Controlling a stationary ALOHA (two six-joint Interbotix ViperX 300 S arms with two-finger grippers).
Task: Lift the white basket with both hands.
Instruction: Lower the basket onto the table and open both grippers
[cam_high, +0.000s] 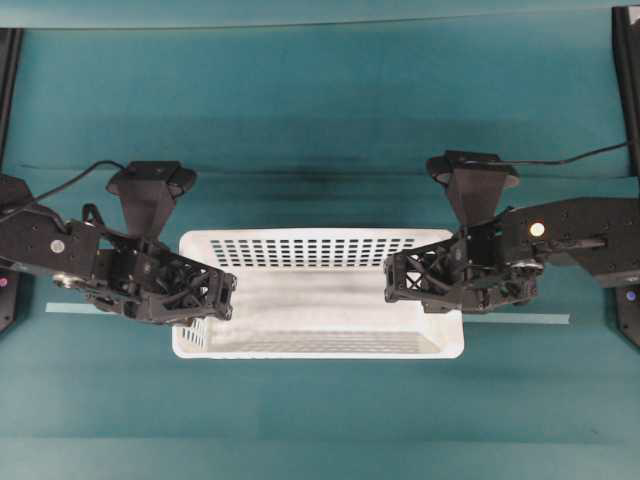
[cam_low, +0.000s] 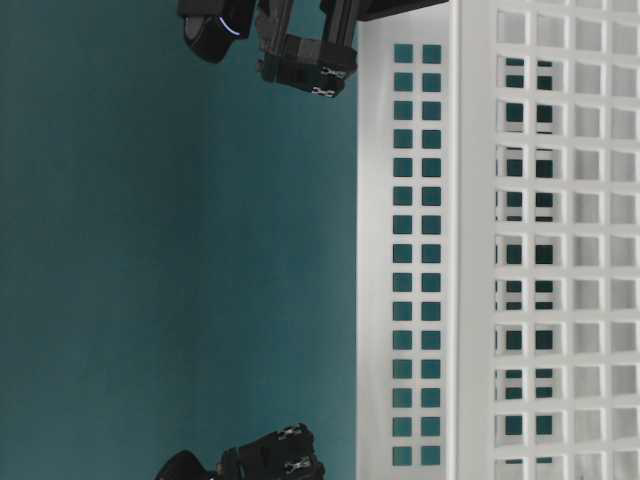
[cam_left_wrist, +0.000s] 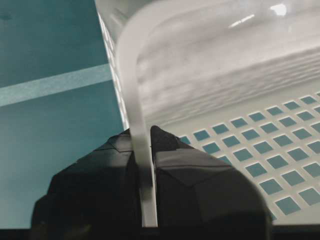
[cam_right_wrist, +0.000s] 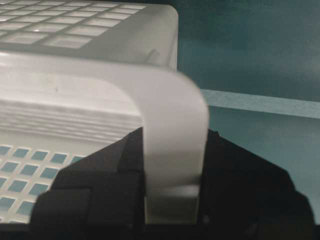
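Observation:
The white basket (cam_high: 320, 236) lies lengthwise in the middle of the teal table, its slotted walls and bare floor showing from above. My left gripper (cam_high: 215, 300) is shut on the thin rim of its left end (cam_left_wrist: 132, 75), one finger (cam_left_wrist: 195, 170) inside and one outside (cam_left_wrist: 143, 134). On the opposite end, my right gripper (cam_high: 400, 280) is shut on the broad rounded rim (cam_right_wrist: 170, 100), which fills the gap between its jaws (cam_right_wrist: 174, 137). In the table-level view the basket's slotted wall (cam_low: 470, 250) fills the right side. Whether the basket is off the table I cannot tell.
A pale tape strip (cam_high: 520, 319) runs across the teal table under the basket and shows in both wrist views (cam_left_wrist: 55, 85) (cam_right_wrist: 260, 102). Black frame posts (cam_high: 625, 60) stand at the far corners. Cables trail from both wrist cameras.

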